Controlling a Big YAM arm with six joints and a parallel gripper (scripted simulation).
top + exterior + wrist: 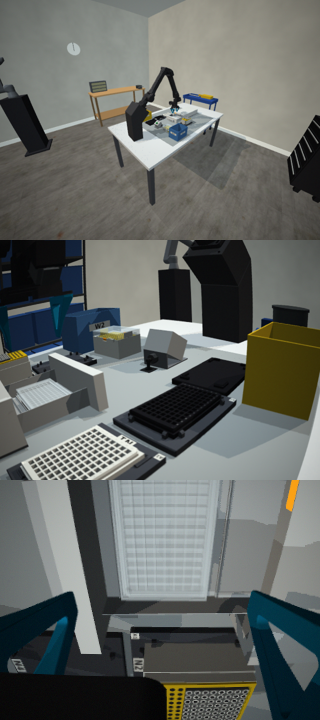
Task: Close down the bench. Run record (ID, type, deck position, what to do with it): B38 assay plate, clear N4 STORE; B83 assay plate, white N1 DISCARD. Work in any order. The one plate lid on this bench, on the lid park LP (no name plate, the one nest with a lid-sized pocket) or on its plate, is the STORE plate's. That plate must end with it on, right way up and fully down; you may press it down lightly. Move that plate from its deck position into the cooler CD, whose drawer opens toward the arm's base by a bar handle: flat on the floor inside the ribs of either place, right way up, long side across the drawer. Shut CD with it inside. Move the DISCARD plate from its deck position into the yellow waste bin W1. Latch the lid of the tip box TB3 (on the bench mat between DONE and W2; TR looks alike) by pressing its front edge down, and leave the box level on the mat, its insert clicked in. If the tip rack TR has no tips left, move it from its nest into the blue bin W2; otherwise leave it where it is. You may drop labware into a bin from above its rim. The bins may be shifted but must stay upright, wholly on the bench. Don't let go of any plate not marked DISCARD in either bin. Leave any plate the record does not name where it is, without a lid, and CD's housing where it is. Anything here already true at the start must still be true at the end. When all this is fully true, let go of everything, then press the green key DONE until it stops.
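My gripper point(174, 110) point(32, 342) point(162, 600) is open and empty, and hangs above the open drawer of the cooler CD point(77, 379) point(180, 115). The clear plate point(41, 392) point(163, 527) lies flat on the drawer floor, with its long side parallel to the drawer front point(60, 540); a clear lid seems to be on it. The white plate point(82, 454) sits on its nest at the near edge. The yellow bin W1 point(279, 369) point(147, 115) stands on the right. The tip box TB3 point(116, 342) has its clear lid over a yellow insert. The tip rack TR point(12, 356) point(210, 702) is beside the cooler.
A black plate point(175, 405) sits on a nest in the middle. Behind it is the bare black lid park point(211, 371). The blue bin W2 point(85, 327) point(178, 131) is at the back left. The DONE key housing point(165, 345) point(157, 124) is next to TB3. The arm's base point(224, 291) is at the back.
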